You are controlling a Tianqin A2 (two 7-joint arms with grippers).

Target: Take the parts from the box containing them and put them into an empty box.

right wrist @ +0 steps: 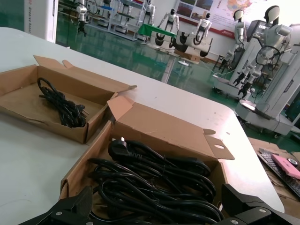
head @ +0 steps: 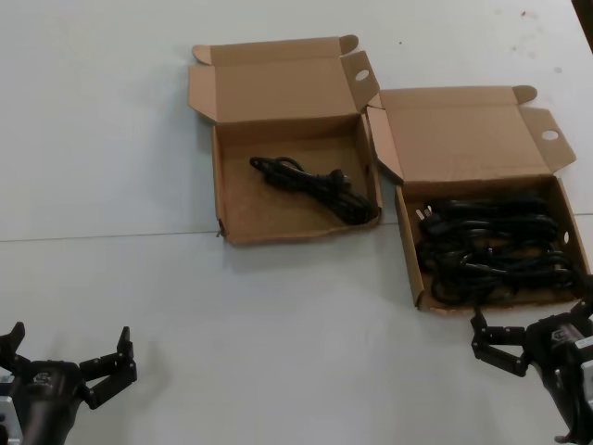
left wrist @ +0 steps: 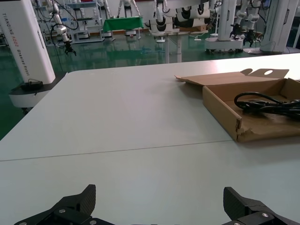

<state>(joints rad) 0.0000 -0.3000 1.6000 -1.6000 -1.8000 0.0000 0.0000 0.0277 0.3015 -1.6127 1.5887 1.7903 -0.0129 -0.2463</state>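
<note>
The wider cardboard box (head: 410, 264) stands at the right with its lid open and holds several black coiled cables (head: 491, 246). The squarer box (head: 278, 218), left of it, has a dented front left corner and holds one cable (head: 315, 185). My right gripper (head: 533, 313) is open and empty, just in front of the wider box's near wall. In the right wrist view it (right wrist: 157, 199) hovers at the near edge over the cables (right wrist: 154, 178), with the squarer box (right wrist: 28, 101) beyond. My left gripper (head: 69, 341) is open and empty at the front left, far from both boxes (left wrist: 159, 199).
The white table (head: 278, 324) spreads around both boxes, with a seam line running across it at the level of the squarer box's front wall. The left wrist view shows the squarer box (left wrist: 220, 108) with its cable (left wrist: 267, 103). Robots and stands are beyond the table.
</note>
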